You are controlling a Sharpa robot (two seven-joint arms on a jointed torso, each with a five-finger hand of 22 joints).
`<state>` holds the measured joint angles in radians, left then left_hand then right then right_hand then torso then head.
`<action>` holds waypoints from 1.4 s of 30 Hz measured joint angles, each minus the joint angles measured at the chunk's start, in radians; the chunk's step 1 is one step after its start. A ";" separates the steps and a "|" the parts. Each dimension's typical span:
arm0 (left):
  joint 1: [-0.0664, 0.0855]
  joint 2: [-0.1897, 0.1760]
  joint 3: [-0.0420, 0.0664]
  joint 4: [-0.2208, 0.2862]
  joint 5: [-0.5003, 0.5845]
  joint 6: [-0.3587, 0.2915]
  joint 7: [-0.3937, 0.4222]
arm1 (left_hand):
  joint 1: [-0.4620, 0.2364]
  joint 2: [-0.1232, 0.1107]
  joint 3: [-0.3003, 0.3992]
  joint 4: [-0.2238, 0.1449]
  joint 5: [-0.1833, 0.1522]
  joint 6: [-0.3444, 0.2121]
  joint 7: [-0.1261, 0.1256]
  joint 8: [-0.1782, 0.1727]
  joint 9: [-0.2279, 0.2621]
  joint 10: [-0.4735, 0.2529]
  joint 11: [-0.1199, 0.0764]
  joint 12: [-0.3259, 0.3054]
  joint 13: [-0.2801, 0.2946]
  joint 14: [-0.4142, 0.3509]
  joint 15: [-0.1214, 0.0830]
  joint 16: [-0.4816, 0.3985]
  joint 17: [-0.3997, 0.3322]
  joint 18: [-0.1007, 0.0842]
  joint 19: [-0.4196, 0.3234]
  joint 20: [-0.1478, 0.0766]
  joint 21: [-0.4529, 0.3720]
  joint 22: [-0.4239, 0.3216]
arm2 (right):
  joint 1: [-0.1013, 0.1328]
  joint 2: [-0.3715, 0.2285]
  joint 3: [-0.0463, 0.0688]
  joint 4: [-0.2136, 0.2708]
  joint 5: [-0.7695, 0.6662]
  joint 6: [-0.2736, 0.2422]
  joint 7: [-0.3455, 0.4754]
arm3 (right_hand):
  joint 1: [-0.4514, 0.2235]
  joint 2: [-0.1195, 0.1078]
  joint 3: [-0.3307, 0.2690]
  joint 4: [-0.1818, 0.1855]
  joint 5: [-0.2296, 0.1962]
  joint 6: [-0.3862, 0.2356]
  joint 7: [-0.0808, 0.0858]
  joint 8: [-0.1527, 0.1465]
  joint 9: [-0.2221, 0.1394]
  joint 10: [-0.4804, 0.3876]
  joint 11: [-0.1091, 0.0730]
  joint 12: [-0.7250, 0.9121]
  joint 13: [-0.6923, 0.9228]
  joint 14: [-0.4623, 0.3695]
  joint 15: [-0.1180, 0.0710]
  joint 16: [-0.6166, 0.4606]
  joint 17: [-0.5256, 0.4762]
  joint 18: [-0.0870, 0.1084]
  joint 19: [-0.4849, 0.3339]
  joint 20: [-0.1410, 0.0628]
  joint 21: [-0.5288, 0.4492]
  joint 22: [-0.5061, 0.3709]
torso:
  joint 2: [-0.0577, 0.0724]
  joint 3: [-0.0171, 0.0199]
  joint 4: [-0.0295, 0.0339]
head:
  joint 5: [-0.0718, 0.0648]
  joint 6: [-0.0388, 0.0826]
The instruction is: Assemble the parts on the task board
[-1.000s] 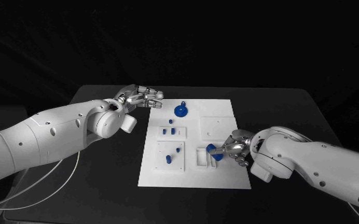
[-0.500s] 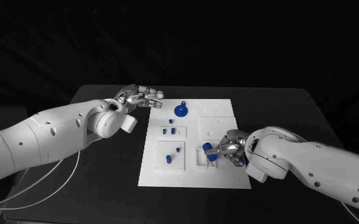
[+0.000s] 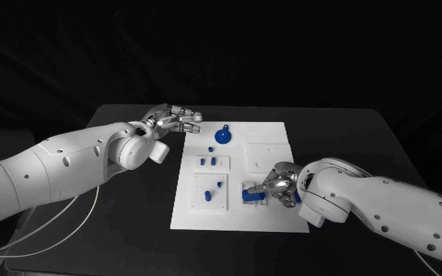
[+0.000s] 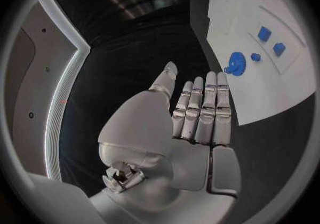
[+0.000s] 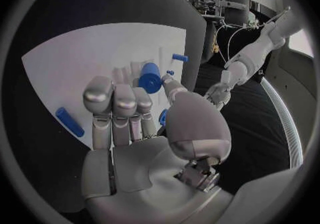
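The white task board (image 3: 276,218) lies mid-table. My right hand (image 3: 281,190) is over its near right part and pinches a blue cylinder part (image 3: 250,193) at a white holder (image 3: 248,200). In the right wrist view that blue cylinder part (image 5: 149,77) sits between the thumb and the fingertips (image 5: 100,93). My left hand (image 3: 175,119) hovers at the board's far left corner, holding nothing, with its fingers (image 4: 203,109) straight and the thumb apart. A round blue part (image 3: 223,137) lies near it, seen also as the round blue part (image 4: 237,63).
Small blue pieces (image 3: 210,160) stand in a white plate on the board's left, and more blue pieces (image 3: 208,193) sit nearer the front. A loose blue rod (image 5: 70,121) lies on the board (image 5: 73,64). Black table (image 3: 350,129) surrounds the board.
My right hand has moved left and toward the front with the blue part, bringing it down at the white holder. The left hand has stayed put.
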<state>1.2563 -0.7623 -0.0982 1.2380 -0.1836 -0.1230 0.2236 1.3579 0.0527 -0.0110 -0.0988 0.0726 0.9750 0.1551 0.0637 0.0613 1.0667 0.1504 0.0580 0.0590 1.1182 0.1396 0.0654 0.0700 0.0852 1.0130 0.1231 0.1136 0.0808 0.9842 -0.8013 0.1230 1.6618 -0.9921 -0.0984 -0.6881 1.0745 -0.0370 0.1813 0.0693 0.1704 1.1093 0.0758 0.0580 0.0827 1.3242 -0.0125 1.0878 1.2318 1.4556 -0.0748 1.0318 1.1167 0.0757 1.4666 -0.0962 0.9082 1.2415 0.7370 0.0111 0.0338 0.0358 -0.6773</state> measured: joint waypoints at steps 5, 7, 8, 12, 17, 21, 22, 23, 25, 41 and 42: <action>0.000 0.000 0.000 0.000 0.000 0.001 -0.001 | 0.000 0.000 0.000 0.000 0.000 0.000 0.000 0.000 0.000 0.000 0.000 0.000 0.000 0.000 0.000 0.000 0.000 0.000 0.000 0.000 0.000 0.000 | 0.000 0.003 -0.006 -0.011 0.000 0.001 0.000 | 0.000 0.000 0.000 0.000 0.000 0.002 -0.002 0.001 0.001 -0.004 -0.004 -0.005 -0.003 0.000 0.000 -0.005 -0.002 0.000 0.000 0.000 0.000 -0.002 | 0.000 -0.0004 -0.0004 | 0.000 0.001; 0.000 0.000 0.000 0.000 0.000 0.001 -0.001 | 0.000 0.000 0.000 0.000 0.000 0.000 0.000 0.000 0.000 0.000 0.000 0.000 0.000 0.000 0.000 0.000 0.000 0.000 0.000 0.000 0.000 0.000 | 0.000 0.004 -0.009 -0.015 -0.001 0.001 0.002 | 0.000 0.000 0.000 0.000 0.000 0.005 -0.002 0.001 0.001 -0.004 -0.004 -0.011 -0.006 0.000 0.000 -0.005 -0.003 0.000 0.000 0.000 -0.006 -0.002 | 0.000 -0.0009 -0.0003 | 0.000 0.001; 0.000 0.001 0.000 0.000 0.000 0.001 -0.002 | 0.000 0.000 0.000 0.000 0.000 0.000 0.000 0.000 0.000 0.000 0.000 0.000 0.000 0.000 0.000 0.000 0.000 0.000 0.000 0.000 0.000 0.000 | 0.001 0.005 -0.011 -0.016 -0.002 0.001 0.004 | 0.000 0.000 0.000 0.000 0.000 0.005 -0.002 0.001 0.001 -0.004 -0.004 -0.012 -0.007 0.000 0.000 -0.005 -0.003 0.000 0.000 0.000 -0.007 -0.002 | 0.000 -0.0010 -0.0004 | 0.000 0.001; 0.000 0.001 0.000 0.000 0.000 0.002 -0.002 | 0.000 0.000 0.000 0.000 0.000 0.000 0.000 0.000 0.000 0.000 0.000 0.000 0.000 0.000 0.000 0.000 0.000 0.000 0.000 0.000 0.000 0.000 | 0.002 0.007 -0.015 -0.020 -0.010 0.001 0.009 | 0.000 0.000 0.000 0.000 0.000 0.005 -0.002 0.003 0.001 -0.004 -0.004 -0.012 -0.007 0.000 0.000 -0.005 -0.003 0.000 0.000 0.000 -0.007 -0.002 | 0.000 -0.0010 -0.0001 | -0.002 0.001; 0.000 0.001 0.000 0.000 0.000 0.003 -0.003 | 0.000 0.000 0.000 0.000 0.000 0.000 0.000 0.000 0.000 0.000 0.000 0.000 0.000 0.000 0.000 0.000 0.000 0.000 0.000 0.000 0.000 0.000 | 0.003 0.008 -0.018 -0.020 -0.020 0.003 0.015 | 0.000 0.000 0.000 0.000 0.000 0.006 -0.004 0.004 0.001 -0.004 -0.004 -0.012 -0.008 0.000 0.000 -0.010 -0.003 0.000 0.000 0.000 -0.007 -0.002 | 0.000 -0.0006 -0.0001 | -0.002 0.002; 0.000 0.001 0.000 0.000 0.000 0.003 -0.003 | 0.000 0.000 0.000 0.000 0.000 0.000 0.000 0.000 0.000 0.000 0.000 0.000 0.000 -0.007 0.000 0.000 0.000 0.000 0.000 0.000 0.000 0.000 | 0.004 0.008 -0.020 -0.017 -0.027 0.010 0.017 | 0.000 0.000 -0.003 0.003 0.000 0.006 -0.004 0.004 0.000 -0.004 -0.004 -0.016 -0.012 0.000 0.000 -0.010 -0.005 0.000 0.000 0.000 -0.007 -0.003 | 0.000 -0.0005 -0.0002 | -0.002 0.003; 0.000 0.001 0.000 0.000 0.000 0.003 -0.004 | 0.000 0.000 0.000 0.000 0.000 0.000 0.000 0.000 0.000 0.000 0.000 0.000 0.000 -0.007 0.000 0.000 0.000 0.000 0.000 0.000 0.000 0.000 | 0.004 0.008 -0.020 -0.016 -0.029 0.012 0.018 | -0.001 -0.001 -0.003 0.003 0.000 0.006 -0.004 0.004 0.001 -0.004 -0.004 -0.016 -0.012 0.000 0.000 -0.012 -0.005 0.000 0.000 0.000 -0.010 -0.003 | 0.000 -0.0005 -0.0003 | -0.002 0.003; 0.000 0.001 0.000 0.000 0.000 0.003 -0.004 | 0.000 0.000 0.000 0.000 0.000 0.000 0.000 0.000 0.000 0.000 0.000 0.000 0.000 -0.007 0.000 0.000 0.000 0.000 0.000 0.000 0.000 0.000 | 0.004 0.008 -0.021 -0.015 -0.030 0.015 0.018 | -0.006 -0.006 -0.006 0.006 0.000 0.006 -0.004 0.004 0.000 -0.007 -0.007 -0.020 -0.014 0.000 0.000 -0.016 -0.006 0.000 0.000 0.000 -0.012 -0.004 | 0.000 -0.0005 -0.0003 | -0.002 0.003; 0.000 0.001 0.000 0.000 0.000 0.004 -0.004 | 0.000 0.000 0.000 0.000 0.000 0.000 0.000 0.000 0.000 0.000 0.000 0.000 0.000 -0.007 0.000 0.000 0.000 0.000 0.000 0.000 0.000 0.000 | 0.003 0.009 -0.022 -0.012 -0.033 0.021 0.019 | -0.010 -0.010 -0.015 0.018 0.000 0.006 -0.004 0.004 -0.002 -0.008 -0.007 -0.030 -0.021 0.000 0.000 -0.024 -0.010 0.000 0.000 0.000 -0.019 -0.006 | 0.000 -0.0005 -0.0003 | -0.002 0.003; 0.000 0.001 0.000 0.000 0.000 0.008 -0.008 | 0.000 0.000 -0.003 0.003 0.000 0.000 0.000 0.000 0.000 0.000 0.000 0.000 0.000 -0.007 0.000 0.000 0.000 0.000 -0.004 0.004 0.000 -0.001 | 0.000 0.016 -0.026 -0.002 -0.081 0.037 0.020 | -0.005 -0.005 -0.145 0.053 0.043 0.023 -0.007 0.001 -0.002 -0.015 -0.007 -0.041 -0.036 0.004 -0.004 -0.037 -0.008 0.000 -0.002 -0.002 -0.030 -0.005 | 0.000 0.0001 0.0001 | -0.002 0.001; 0.000 0.001 0.000 0.000 0.000 0.008 -0.008 | 0.000 0.000 -0.003 0.003 0.000 0.000 0.000 0.000 0.000 0.000 0.000 0.000 0.000 -0.007 0.000 0.000 0.000 0.000 -0.004 0.004 0.000 -0.001 | 0.000 0.016 -0.027 -0.002 -0.085 0.037 0.020 | -0.005 -0.005 -0.147 0.051 0.043 0.028 -0.008 0.001 -0.001 -0.015 -0.007 -0.041 -0.036 0.004 -0.004 -0.037 -0.007 0.000 -0.004 -0.004 -0.030 -0.005 | 0.000 0.0001 0.0001 | -0.002 0.001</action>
<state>1.2563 -0.7616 -0.0982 1.2377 -0.1836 -0.1150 0.2156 1.3579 0.0527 -0.0137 -0.0961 0.0726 0.9751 0.1550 0.0637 0.0613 1.0667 0.1504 0.0580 0.0590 1.1111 0.1396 0.0654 0.0700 0.0852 1.0094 0.1267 0.1136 0.0799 0.9841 -0.7849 0.0965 1.6602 -1.0769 -0.0610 -0.6677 1.0692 -0.0422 0.0340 0.1207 0.2130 1.1375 0.0679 0.0589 0.0818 1.3096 -0.0195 1.0471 1.1958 1.4596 -0.0785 0.9949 1.1092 0.0760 1.4629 -0.0998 0.8784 1.2363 0.7367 0.0112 0.0339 0.0340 -0.6761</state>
